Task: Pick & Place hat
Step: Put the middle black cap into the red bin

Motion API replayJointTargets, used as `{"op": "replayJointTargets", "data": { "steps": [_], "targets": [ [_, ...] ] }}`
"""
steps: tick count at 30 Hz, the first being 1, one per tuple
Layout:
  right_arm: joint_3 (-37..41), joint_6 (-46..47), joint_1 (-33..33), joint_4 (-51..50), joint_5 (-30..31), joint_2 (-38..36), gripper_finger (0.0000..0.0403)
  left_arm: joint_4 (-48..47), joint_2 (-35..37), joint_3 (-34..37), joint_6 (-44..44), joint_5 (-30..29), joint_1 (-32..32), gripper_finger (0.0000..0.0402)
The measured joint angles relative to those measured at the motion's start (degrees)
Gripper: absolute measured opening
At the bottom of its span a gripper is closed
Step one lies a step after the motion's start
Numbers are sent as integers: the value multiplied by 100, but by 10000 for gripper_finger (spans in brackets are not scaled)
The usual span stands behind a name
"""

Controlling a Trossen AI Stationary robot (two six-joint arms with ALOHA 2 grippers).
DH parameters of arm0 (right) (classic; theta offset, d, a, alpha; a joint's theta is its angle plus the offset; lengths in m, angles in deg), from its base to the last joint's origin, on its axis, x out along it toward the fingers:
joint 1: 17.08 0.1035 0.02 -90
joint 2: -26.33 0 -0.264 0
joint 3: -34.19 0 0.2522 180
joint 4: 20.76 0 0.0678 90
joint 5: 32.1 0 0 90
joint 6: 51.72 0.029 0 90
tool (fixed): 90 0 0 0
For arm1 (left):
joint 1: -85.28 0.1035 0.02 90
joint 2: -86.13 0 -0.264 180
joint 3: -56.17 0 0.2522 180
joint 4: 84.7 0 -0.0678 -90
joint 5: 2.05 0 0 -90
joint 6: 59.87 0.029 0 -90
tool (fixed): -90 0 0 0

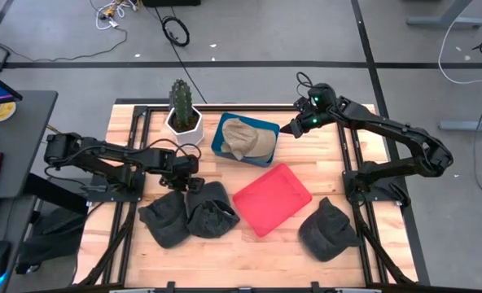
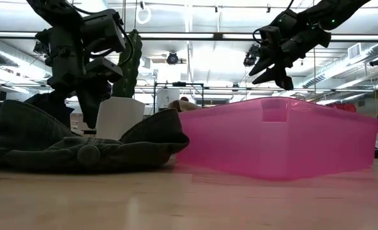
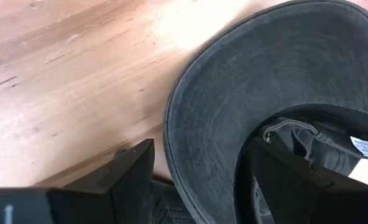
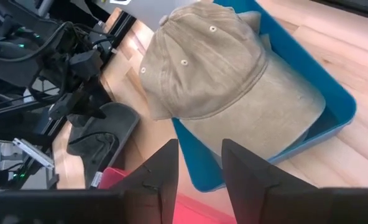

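Reaching with my left gripper (image 1: 194,184), fingers spread around the dark hat's (image 1: 212,208) brim, not clenched yet; next I must close. Right gripper (image 1: 294,128), empty, half-open, waits beside the tan hat (image 1: 245,140) in the blue bin (image 1: 221,130).

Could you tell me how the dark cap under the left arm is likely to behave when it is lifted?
The dark cap lies crumpled, so its crown will probably sag. Its brim holds a smooth curve and looks stiffer. It likely weighs little, so the open left tool should lift it easily.
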Motion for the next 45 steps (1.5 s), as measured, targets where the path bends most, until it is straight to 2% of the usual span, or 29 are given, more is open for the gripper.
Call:
{"op": "replayJointTargets", "data": {
  "steps": [11, 15, 20, 26, 28, 35, 45],
  "targets": [
    [0, 9, 0, 0, 116, 0, 125, 128, -486, -2, 106, 2, -101, 270],
    [0, 15, 0, 0, 129, 0, 125, 265, -674, -2, 108, 2, -122, 255],
    [0, 20, 0, 0, 132, 0, 125, 415, -687, -4, 211, 2, -120, 187],
    [0, 22, -2, -2, 132, 0, 125, 545, -657, -45, 576, 322, -114, 42],
    [0, 21, -2, -2, 132, 0, 125, 563, -649, -118, 679, 408, -116, 16],
    [1, 4, -2, -15, 133, 0, 125, 424, -602, -586, 1324, 498, -122, 11],
    [0, -20, -2, -28, 134, 2, 125, 155, -164, -1280, 1641, 458, -102, 11]
  ]
}}
